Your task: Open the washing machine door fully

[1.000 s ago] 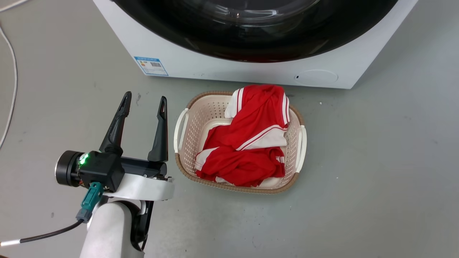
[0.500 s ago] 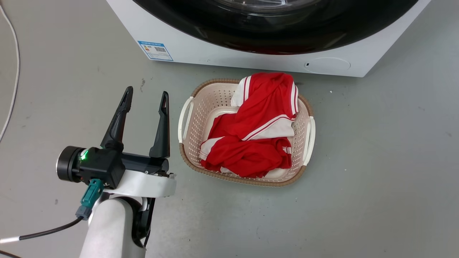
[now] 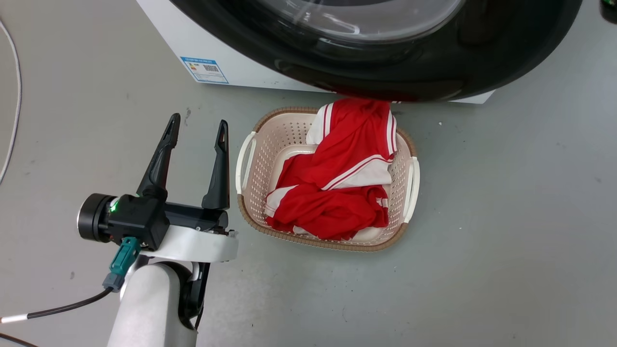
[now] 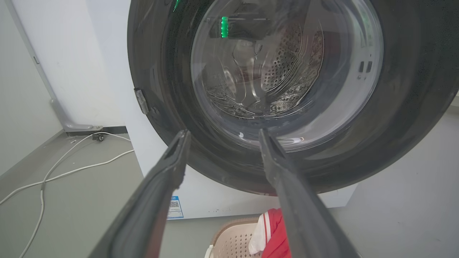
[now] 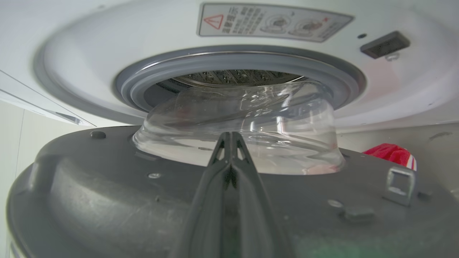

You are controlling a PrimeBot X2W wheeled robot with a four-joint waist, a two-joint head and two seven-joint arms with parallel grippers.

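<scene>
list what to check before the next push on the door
1. Door unlatched: ok, its glass bowl is out of the grey ring.
2. Door fully open: not ok, it stands only partway.
3. Right gripper touching the door: cannot tell; its fingers are shut, close to the inner face.
4. Left gripper free: ok, open, empty, beside the basket.
5. Door clears the basket: cannot tell; in the head view its lower edge overlaps the basket's far rim.
</scene>
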